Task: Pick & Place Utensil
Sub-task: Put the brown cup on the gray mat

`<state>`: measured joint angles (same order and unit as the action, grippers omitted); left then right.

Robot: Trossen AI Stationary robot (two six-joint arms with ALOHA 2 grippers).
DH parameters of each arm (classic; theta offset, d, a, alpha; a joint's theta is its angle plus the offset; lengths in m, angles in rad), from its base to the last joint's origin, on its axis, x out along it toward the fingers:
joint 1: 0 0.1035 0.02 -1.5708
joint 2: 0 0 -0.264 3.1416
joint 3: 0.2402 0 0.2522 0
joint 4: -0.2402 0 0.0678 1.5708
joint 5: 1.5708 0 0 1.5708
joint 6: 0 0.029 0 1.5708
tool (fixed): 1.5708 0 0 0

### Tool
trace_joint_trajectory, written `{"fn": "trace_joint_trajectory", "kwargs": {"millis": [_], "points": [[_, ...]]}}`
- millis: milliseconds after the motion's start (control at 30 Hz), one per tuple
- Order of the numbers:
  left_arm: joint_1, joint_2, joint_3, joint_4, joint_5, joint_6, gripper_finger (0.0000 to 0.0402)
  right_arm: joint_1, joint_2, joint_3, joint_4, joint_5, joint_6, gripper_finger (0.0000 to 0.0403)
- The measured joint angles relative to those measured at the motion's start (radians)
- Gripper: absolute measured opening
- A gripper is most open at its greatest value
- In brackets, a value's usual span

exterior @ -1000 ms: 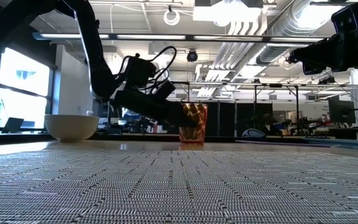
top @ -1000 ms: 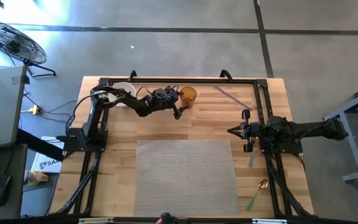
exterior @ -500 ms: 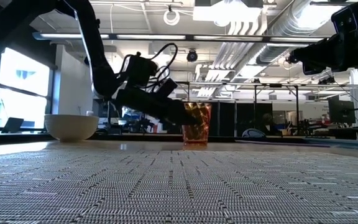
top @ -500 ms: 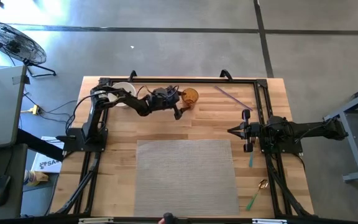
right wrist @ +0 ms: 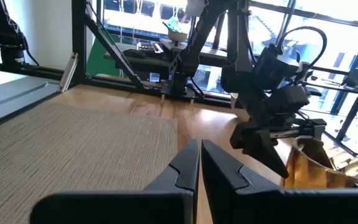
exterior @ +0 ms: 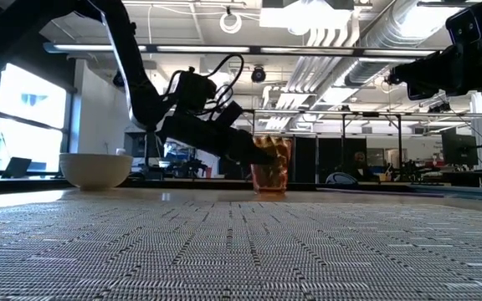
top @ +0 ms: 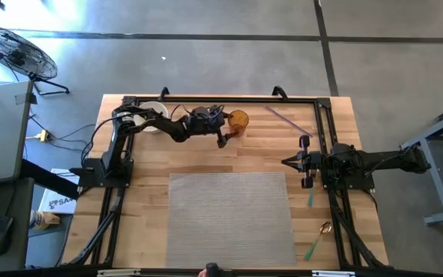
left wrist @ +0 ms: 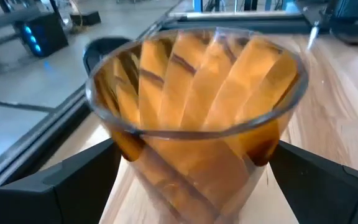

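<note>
I had the left gripper spread wide around the amber cup, not yet clamped. Next move needed a squeeze. Right gripper waited, fingers together.

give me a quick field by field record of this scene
left gripper: open, fingers either side of the amber cup, at the table's far edge
right gripper: shut, empty, waiting at the right side
white bowl: far left corner
woven mat: table centre, bare
utensils: by the right edge, untouched
</note>
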<state>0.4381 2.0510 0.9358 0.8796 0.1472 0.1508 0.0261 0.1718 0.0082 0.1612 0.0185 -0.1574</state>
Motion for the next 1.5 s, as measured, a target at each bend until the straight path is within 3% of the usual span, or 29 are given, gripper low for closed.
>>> {"fn": "trace_joint_trajectory", "kwargs": {"millis": [1167,1500], "points": [[0.0,0.0,0.046,-0.061,-0.009,0.029,0.0396,0.0,0.0,0.0,0.0,0.0,0.0,0.0012],[0.0,0.0,0.046,-0.06,-0.022,0.047,0.0348,0.0,0.0,0.0,0.0,0.0,0.0,0.0012]]}}
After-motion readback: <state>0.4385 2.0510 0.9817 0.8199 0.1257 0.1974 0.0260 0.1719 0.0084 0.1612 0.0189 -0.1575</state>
